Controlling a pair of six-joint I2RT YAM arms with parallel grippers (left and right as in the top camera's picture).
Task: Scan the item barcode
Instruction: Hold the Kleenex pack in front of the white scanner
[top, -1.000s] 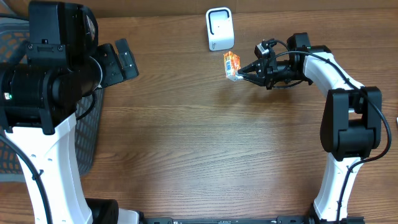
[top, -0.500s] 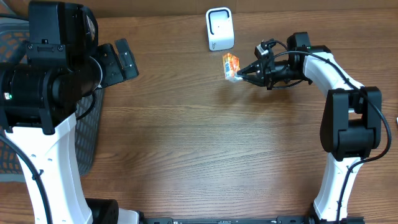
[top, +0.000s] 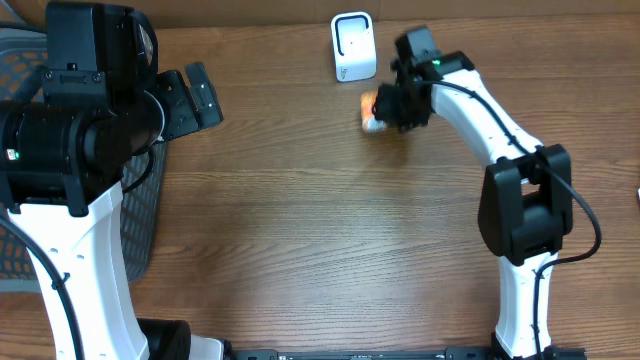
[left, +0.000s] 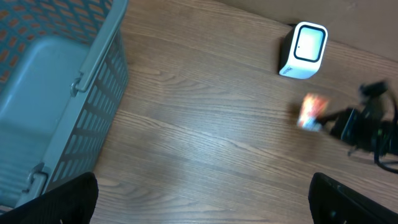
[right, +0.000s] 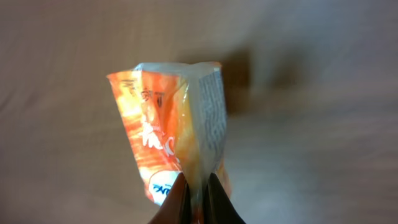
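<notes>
My right hand (right: 196, 200) pinches the crinkly orange-and-white foil packet (right: 177, 134) by one end, long axis pointing away from it, just robot-side of the white box scanner (top: 353, 45); my left hand (top: 192, 92) gapes wide, farther off.

Orange packet (top: 370, 110), just beside the white scanner (top: 353, 46): blurred overhead, the side away from the scanner hidden beneath the right arm (top: 470, 95). Right wrist view: print unreadable, lower end cut off below the right pincer (right: 196, 198) and its closed tips.
</notes>
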